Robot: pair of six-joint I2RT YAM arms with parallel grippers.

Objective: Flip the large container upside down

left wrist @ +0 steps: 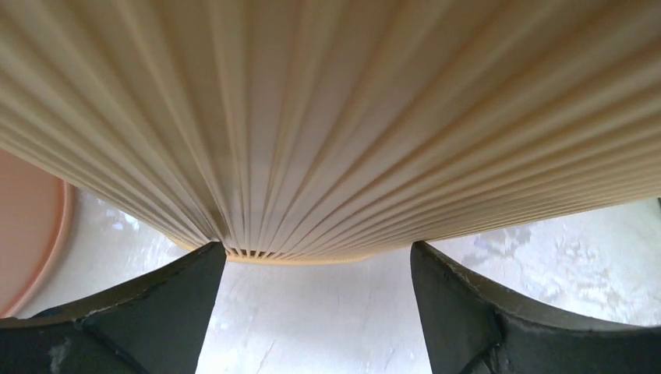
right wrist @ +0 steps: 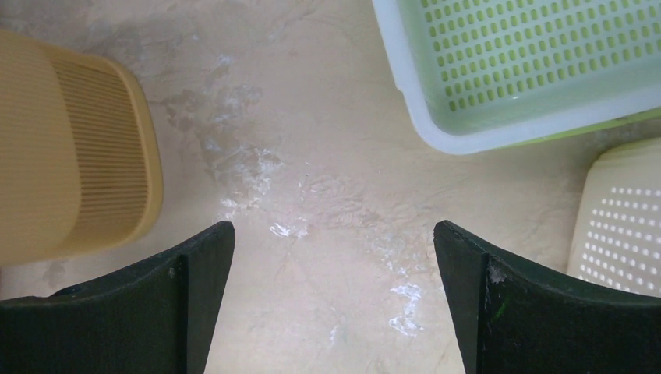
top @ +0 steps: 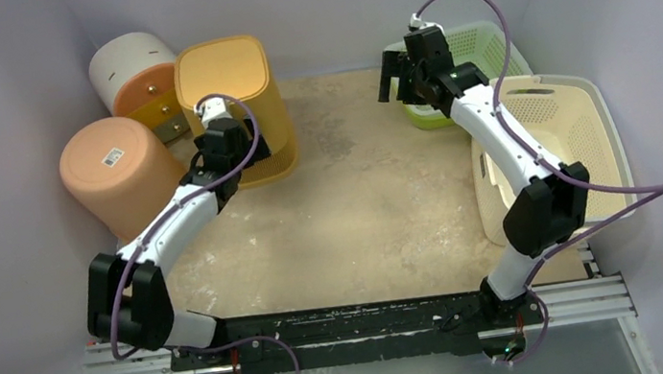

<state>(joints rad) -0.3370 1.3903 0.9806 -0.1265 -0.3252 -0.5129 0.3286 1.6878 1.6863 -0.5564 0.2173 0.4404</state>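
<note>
Cream tub (top: pixel 581 130) at 3 o'clock on table (top: pixel 359 203), mouth up, my right forearm crossing above it. My right pincer (top: pixel 397 89) spread wide, holding nothing, over bare table toward 1 o'clock. In its wrist view: white basket (right wrist: pixel 530 70) at 1 o'clock, tub corner at 4 o'clock, both apart from fingers. My left pincer (left wrist: pixel 318 253) also agape, empty, nosed up to ribbed yellow bin (top: pixel 231 79) at table's 11 o'clock; contact unclear.
</note>
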